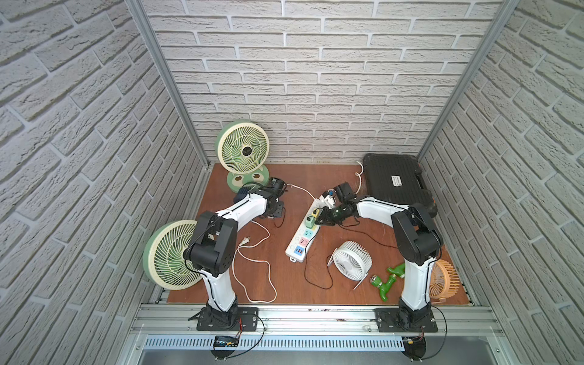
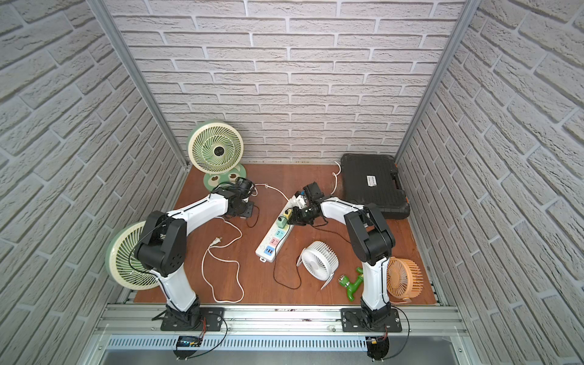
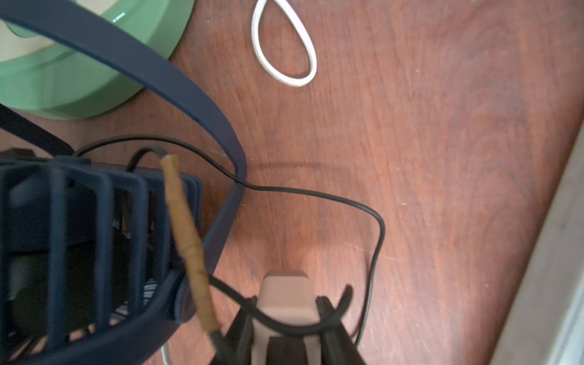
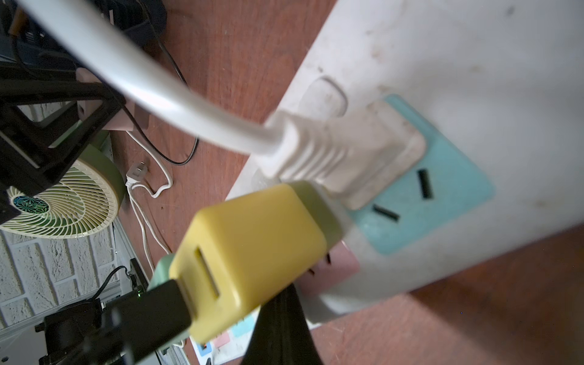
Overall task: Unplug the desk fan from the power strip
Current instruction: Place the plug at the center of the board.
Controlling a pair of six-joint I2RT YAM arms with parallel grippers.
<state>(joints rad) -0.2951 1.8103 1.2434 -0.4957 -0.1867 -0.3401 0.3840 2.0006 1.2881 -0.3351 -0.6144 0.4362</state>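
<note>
While the strip is lying lengthwise near-to-far, the right gripper is hovering just right of it, nearer than the left arm. Its jaws are pressing together; on what, I cannot tell.

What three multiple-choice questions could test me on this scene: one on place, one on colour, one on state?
1. Where does the black case lie? A. far end, right arm's side; B. near edge, left arm's side; C. between the arms.
2. What colour is the adapter holding the black USB plug? A. red; B. yellow; C. purple.
3. The white plug at the power strip's blue panel is: A. lying loose; B. held aloft; C. pushed in.
1 A: a top view shows it there. 2 B: the right wrist view shows yellow. 3 C: it sits flush on the panel.
</note>
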